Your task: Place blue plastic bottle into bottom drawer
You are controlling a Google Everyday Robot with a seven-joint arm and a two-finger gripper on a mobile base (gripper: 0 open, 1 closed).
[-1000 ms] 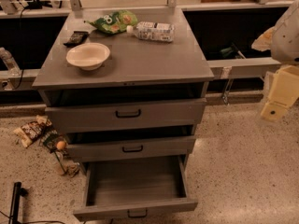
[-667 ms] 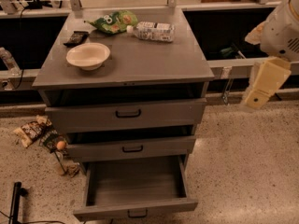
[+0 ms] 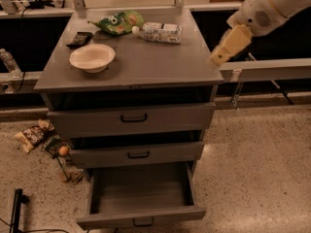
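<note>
Camera view: the bottle [image 3: 158,32] lies on its side at the back of the desk [image 3: 146,69], cap toward the green snack bag [image 3: 116,22] just beside it and well apart from the bowl [image 3: 92,58]. The bottom drawer [image 3: 141,217] is pulled out and looks bare inside; the two drawers above are only slightly ajar. The gripper [image 3: 228,47] hangs over the desk's right front corner, tilted down and to the left. It carries nothing, and whether it is open or closed cannot be told.

The step in hand looks like the reach to the bottle. To do it well, the gripper should travel on across the desk toward the back, keeping above the top. It should then come down across the bottle's label at mid-body rather than at the cap. A lying bottle can roll, so closing squarely across its width matters, and the approach should stay clear of the bag.

Compared with 0.7 s ago, the gripper has swung left, from beside the cabinet to the desk's corner. The bottle, bowl, bag and drawer lie as they did.
</note>
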